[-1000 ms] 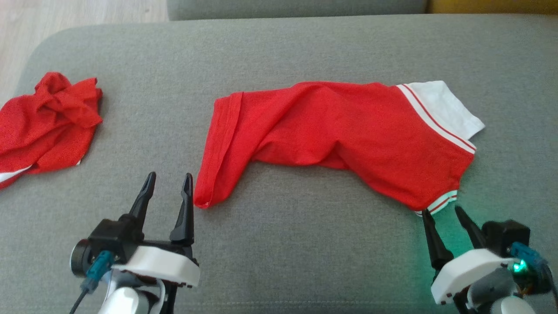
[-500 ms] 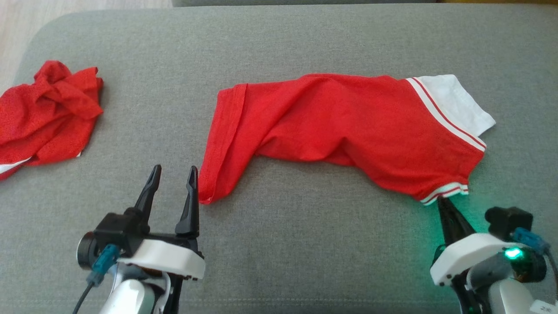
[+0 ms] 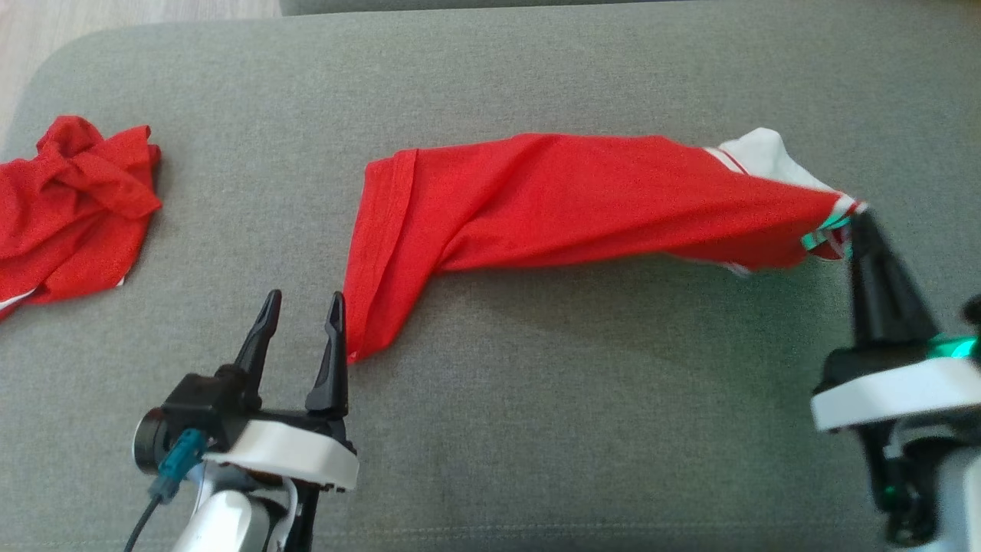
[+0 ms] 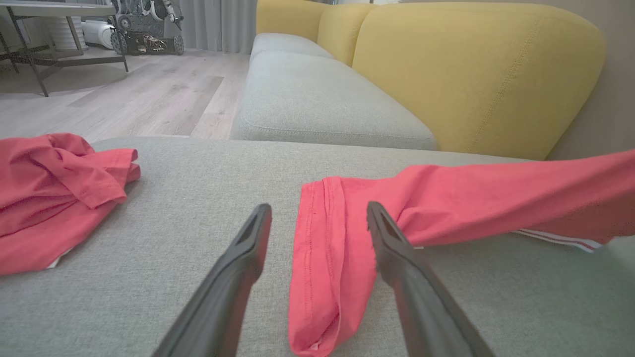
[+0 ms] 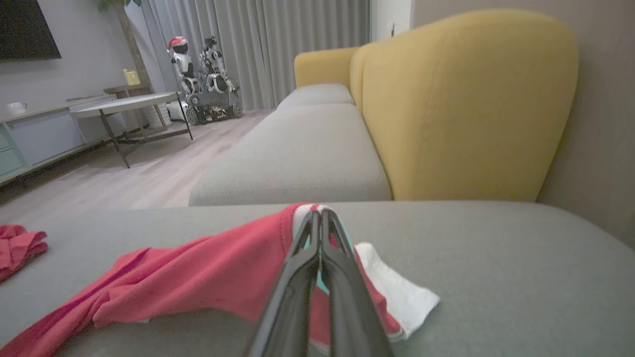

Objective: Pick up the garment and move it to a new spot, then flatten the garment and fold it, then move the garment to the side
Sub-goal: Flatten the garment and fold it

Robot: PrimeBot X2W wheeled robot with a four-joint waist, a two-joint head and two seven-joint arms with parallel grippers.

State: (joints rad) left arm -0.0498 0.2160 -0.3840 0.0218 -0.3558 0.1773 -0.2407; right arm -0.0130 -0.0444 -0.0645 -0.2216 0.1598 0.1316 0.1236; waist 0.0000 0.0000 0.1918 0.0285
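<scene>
While your right gripper (image 3: pixel 857 218) pinches the striped white trim at the right end of the red garment (image 3: pixel 582 199), its two fingers are pressed flat together on the cloth. That end hangs clear of the grey cushion (image 3: pixel 536 429), and the fabric slants down to the left, where the hemmed end lies flat on the cushion. In the right wrist view the closed right gripper (image 5: pixel 318 215) bites the banded edge of the garment (image 5: pixel 208 277); a white flap (image 5: pixel 397 292) rests on the cushion just right of the fingers. Your left gripper (image 3: pixel 303 299) sits at the near left with its fingers spread wide, holding nothing. In the left wrist view the hem of the garment (image 4: pixel 322 267) lies between the fingers of the left gripper (image 4: pixel 318 208); whether a finger touches the cloth you cannot tell. A second crumpled red cloth (image 3: pixel 69 207) lies at the far left, well apart from the garment.
</scene>
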